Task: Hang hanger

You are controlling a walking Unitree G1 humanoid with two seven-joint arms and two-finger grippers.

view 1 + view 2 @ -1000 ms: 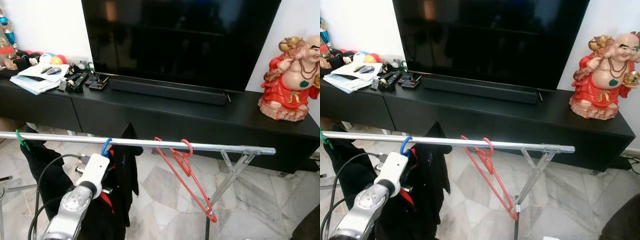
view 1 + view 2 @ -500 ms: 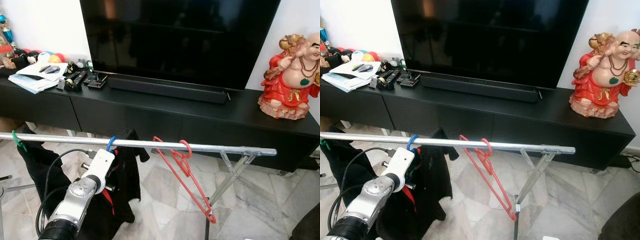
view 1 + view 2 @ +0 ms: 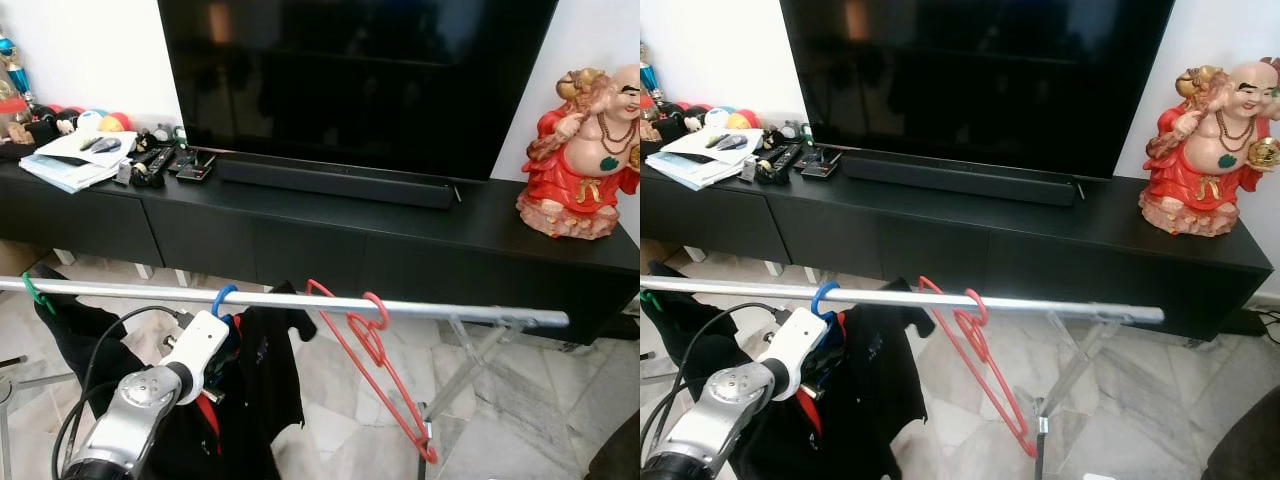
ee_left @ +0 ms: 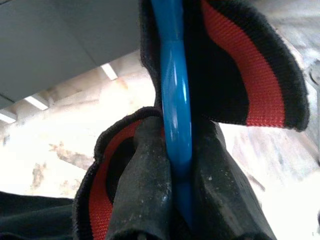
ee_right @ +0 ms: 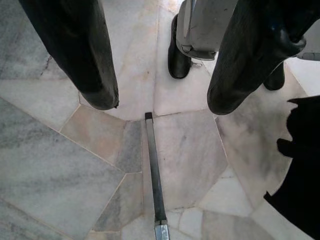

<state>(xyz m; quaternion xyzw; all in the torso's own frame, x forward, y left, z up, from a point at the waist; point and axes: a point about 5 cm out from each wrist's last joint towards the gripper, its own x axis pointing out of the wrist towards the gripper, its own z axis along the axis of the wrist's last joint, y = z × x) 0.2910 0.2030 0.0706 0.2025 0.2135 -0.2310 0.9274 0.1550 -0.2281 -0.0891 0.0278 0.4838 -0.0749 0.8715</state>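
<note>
A blue hanger (image 3: 221,297) carries a black garment (image 3: 262,370) with red collar lining, and its hook sits over the silver rail (image 3: 450,309). My left gripper (image 4: 177,145) is shut on the hanger's blue neck (image 4: 175,100) just under the rail, with the collar bunched around its fingers (image 4: 145,190). One red hanger hangs empty on the rail to the right. My right gripper (image 5: 160,100) hangs low over the marble floor, its fingers (image 5: 85,55) wide apart and holding nothing.
A green hook (image 3: 35,291) with a dark garment hangs at the rail's left end. Behind stand a black console (image 3: 400,245), a large TV (image 3: 360,70), a red statue (image 3: 585,160) and papers with remotes (image 3: 90,160). A rack foot bar (image 5: 152,170) lies on the floor.
The view has shifted a little. The black garment has swung to the right under the blue hanger. My left gripper stays shut on the hanger at the rail.
</note>
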